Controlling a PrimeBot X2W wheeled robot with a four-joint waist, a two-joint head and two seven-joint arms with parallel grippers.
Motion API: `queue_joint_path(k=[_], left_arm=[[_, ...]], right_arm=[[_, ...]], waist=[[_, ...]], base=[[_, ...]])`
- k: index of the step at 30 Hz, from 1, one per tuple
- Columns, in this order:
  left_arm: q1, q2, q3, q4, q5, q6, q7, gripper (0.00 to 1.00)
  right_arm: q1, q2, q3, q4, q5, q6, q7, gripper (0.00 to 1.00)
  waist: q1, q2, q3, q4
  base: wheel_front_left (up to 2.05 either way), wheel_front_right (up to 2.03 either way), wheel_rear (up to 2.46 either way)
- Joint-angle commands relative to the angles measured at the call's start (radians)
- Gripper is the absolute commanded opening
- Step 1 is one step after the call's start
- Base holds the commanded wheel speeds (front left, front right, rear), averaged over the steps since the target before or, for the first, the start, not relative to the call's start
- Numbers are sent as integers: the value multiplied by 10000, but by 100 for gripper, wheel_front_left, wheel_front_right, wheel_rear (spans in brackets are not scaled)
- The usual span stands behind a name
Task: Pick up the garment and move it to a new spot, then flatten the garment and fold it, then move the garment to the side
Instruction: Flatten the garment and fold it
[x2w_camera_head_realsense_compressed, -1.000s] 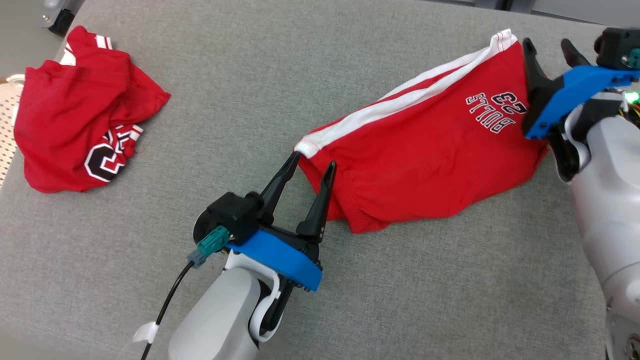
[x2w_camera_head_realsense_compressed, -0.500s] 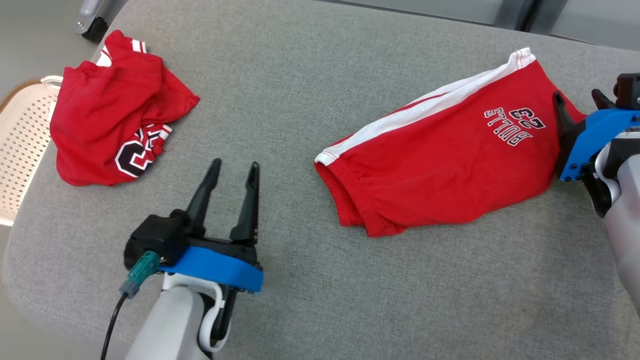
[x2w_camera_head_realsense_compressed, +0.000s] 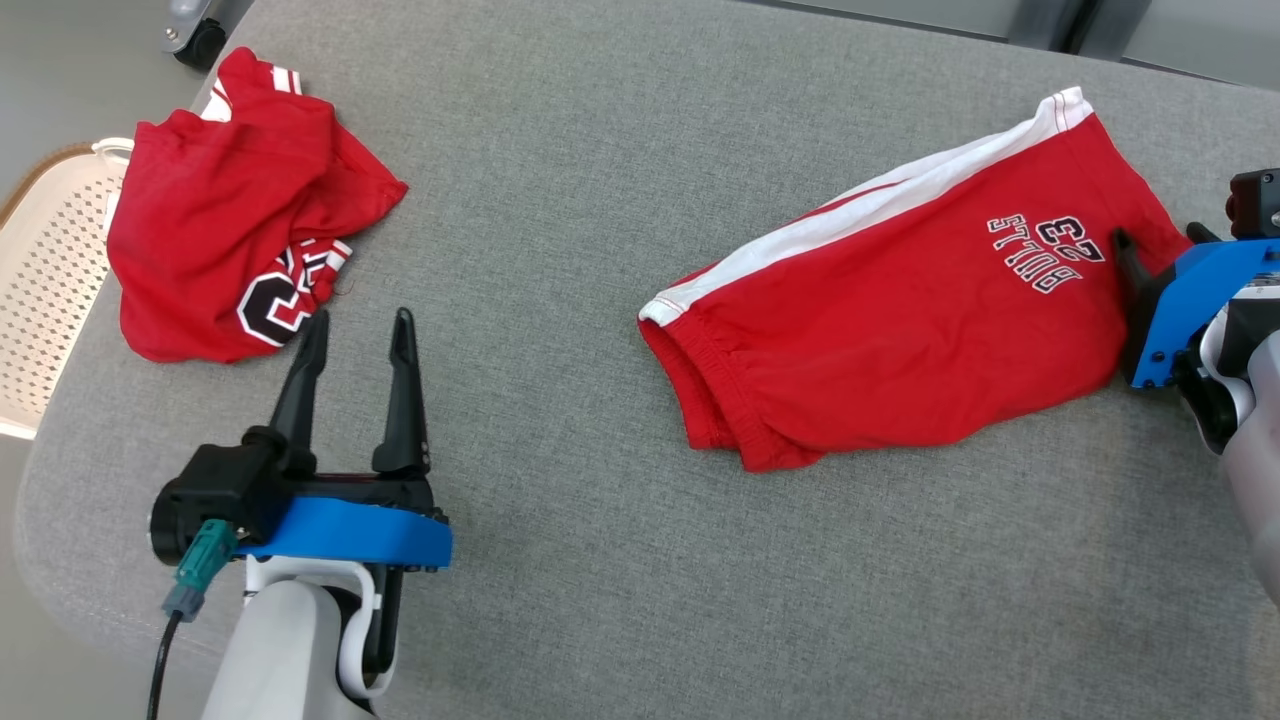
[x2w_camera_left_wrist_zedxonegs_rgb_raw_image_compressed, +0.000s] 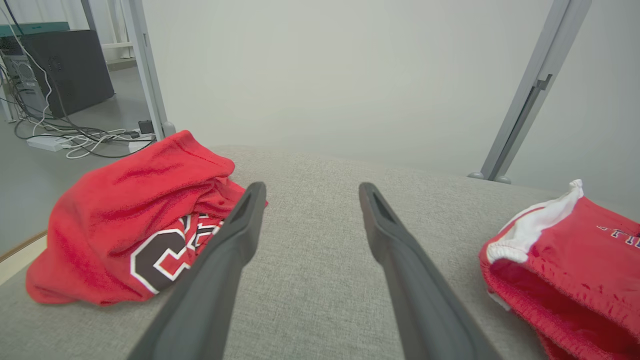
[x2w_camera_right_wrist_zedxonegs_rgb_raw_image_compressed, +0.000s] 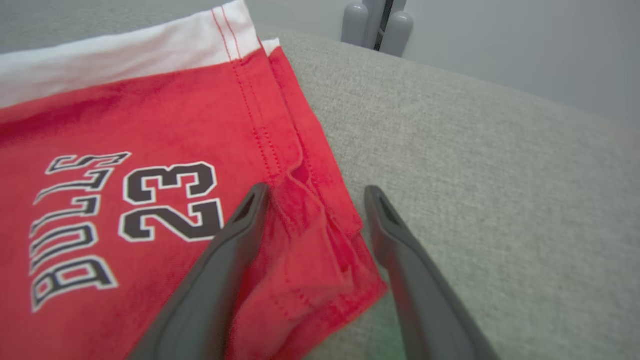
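The folded shorts (x2w_camera_head_realsense_compressed: 900, 320) lie right of the middle of the bench (x2w_camera_head_realsense_compressed: 600, 150), both jaws open and empty (right gripper (x2w_camera_right_wrist_zedxonegs_rgb_raw_image_compressed: 315, 191) straddling the hem), so setting-aside isn't done; next the right gripper probably closes on the shorts to shift them.

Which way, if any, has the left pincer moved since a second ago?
Yes: the left pincer went from the shorts toward the robot's left, ending open by the crumpled jersey.
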Motion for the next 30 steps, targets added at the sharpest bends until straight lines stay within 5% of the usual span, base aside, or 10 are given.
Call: queue_joint_path(k=[1,2,3,5,6,16,30], left_arm=[[98,-37,194,-77,147,59,-30,100],[136,-45,280,-79,188,56,-30,100],[179,-53,346,-103,250,56,-30,100],[231,-53,405,-127,354,84,-30,100],[229,-55,413,-124,382,73,-30,100],[446,-50,484,-128,617,241,-30,100],[1252,-51,1115,-348,1237,250,-30,100]], right_arm=[[213,-41,94,102,104,1,235,100],[278,23,149,125,161,1,404,100],[349,99,202,153,229,1,590,87],[450,216,305,185,393,3,875,15],[479,268,356,164,509,3,950,0],[778,477,691,-481,1429,1,548,0],[3034,310,1188,-2272,3676,1,-647,0]], waist=[[0,0,5,-14],[0,0,2,-24],[0,0,-3,-33],[0,0,-7,-57],[0,0,-8,-72],[0,0,-402,-527],[0,0,-1526,-2233]], base=[[0,0,0],[0,0,0],[0,0,0],[0,0,0],[0,0,0],[0,0,0],[0,0,0]])
